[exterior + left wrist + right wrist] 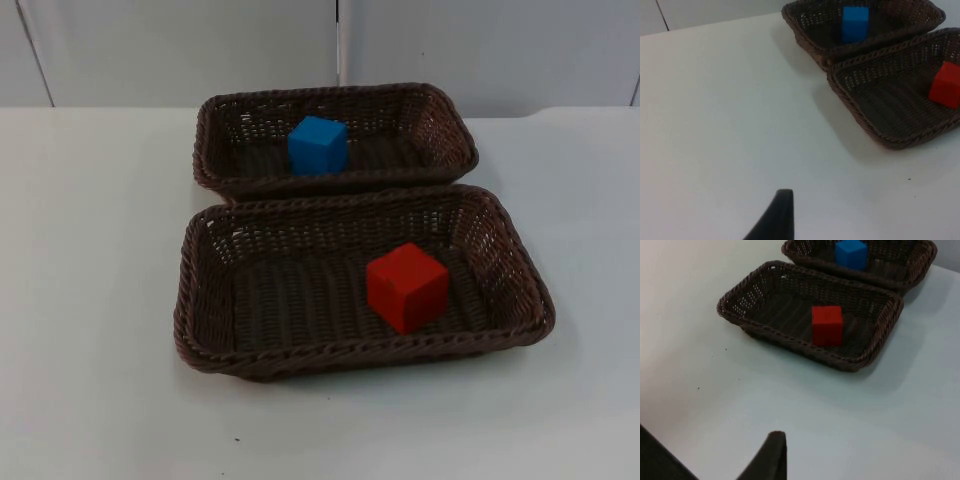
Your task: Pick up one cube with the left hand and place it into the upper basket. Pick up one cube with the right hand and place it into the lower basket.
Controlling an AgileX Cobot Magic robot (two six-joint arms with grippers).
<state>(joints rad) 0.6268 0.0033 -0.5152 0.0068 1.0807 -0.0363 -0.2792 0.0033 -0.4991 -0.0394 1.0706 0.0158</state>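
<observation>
A blue cube (318, 145) rests inside the upper brown wicker basket (448, 120). A red cube (406, 286) lies in the lower wicker basket (200, 290), right of its middle. The two baskets touch along their long sides. My left gripper (779, 217) hangs over bare table to the left of the baskets, with the blue cube (855, 23) and the red cube (945, 85) well ahead of it. My right gripper (771, 457) is over bare table in front of the baskets, some way from the red cube (827, 325) and the blue cube (851, 253). Neither gripper touches anything.
White table (90, 250) surrounds the baskets on the left, right and front. The grey partition wall (180, 50) stands right behind the upper basket. A dark strip (655, 460) beside the right gripper looks like the table's edge.
</observation>
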